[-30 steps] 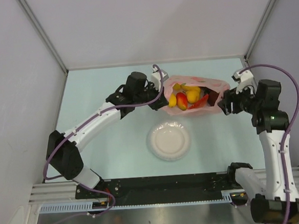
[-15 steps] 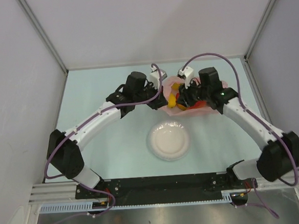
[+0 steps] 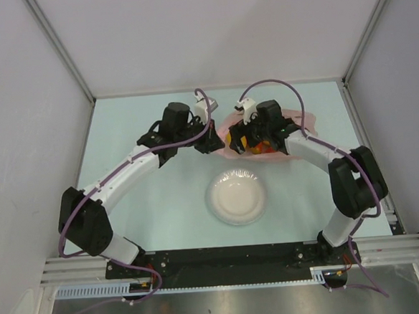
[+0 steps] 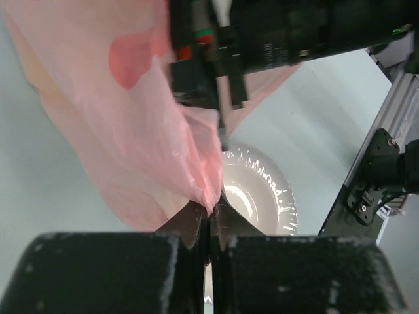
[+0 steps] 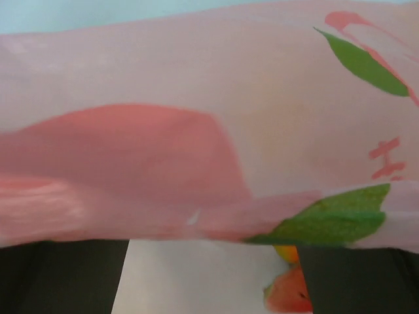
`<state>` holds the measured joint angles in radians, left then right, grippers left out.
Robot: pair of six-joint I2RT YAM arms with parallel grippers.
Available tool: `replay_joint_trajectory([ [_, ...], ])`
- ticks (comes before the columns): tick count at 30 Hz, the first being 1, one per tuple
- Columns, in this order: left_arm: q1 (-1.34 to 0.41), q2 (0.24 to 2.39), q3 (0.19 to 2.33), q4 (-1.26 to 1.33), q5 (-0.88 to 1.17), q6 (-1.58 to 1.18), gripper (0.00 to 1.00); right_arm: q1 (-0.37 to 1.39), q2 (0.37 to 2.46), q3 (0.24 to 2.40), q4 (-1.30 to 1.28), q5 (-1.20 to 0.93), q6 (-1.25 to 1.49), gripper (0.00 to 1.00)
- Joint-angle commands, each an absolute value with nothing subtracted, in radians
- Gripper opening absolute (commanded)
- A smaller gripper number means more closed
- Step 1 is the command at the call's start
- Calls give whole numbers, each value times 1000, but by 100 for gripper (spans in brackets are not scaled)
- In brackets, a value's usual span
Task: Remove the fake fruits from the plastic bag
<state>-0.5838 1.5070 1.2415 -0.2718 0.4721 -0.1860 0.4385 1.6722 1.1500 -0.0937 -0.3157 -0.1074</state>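
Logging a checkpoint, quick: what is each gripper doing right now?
Left gripper: shut, pinching the plastic bag at its edge.
Right gripper: open, fingers spread at the bag, nothing held.

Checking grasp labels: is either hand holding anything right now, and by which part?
Left hand is pinching the plastic bag by a bunched fold at its edge. Right hand is open at the bag, gripping nothing.

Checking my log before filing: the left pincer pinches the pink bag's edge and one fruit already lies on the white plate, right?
No fruit there: the top view shows the white plate bare, with the fake fruits inside the plastic bag. The left pincer does pinch the bag's edge.
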Motion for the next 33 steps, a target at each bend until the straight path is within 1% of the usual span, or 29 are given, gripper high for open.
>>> replay_joint_trajectory([
  [1,-583,1474,1227,-230,549,-204,0,449,1741,1166,58,-183,-55,100],
  [6,-581,1460,1198,-224,551,-198,0,453,1822,1193,103,-141,-75,100],
  [13,-571,1451,1190,-226,557,-180,0,449,1965,1311,38,-178,-98,95],
  [16,-569,1456,1184,-219,555,-176,0,449,1994,1336,37,-198,-123,90],
  [17,-569,1460,1183,-219,551,-176,0,451,2006,1345,31,-204,-130,86],
  [20,-566,1474,1184,-210,552,-181,0,443,2017,1354,-26,-196,-144,82],
  [21,-565,1479,1189,-206,552,-183,0,440,2014,1353,-52,-208,-147,79],
  [22,-565,1486,1193,-199,552,-190,0,433,2010,1353,-63,-218,-152,68],
  [25,-565,1525,1219,-183,557,-201,0,403,1945,1345,-81,-241,-155,58],
  [28,-565,1555,1253,-172,554,-204,0,371,1835,1342,-120,-300,-170,55],
  [30,-565,1574,1282,-172,551,-204,0,351,1740,1338,-168,-385,-190,53],
  [31,-563,1580,1292,-170,551,-204,0,347,1709,1318,-181,-411,-202,51],
  [33,-563,1594,1322,-169,549,-206,0,350,1611,1287,-215,-472,-250,51],
])
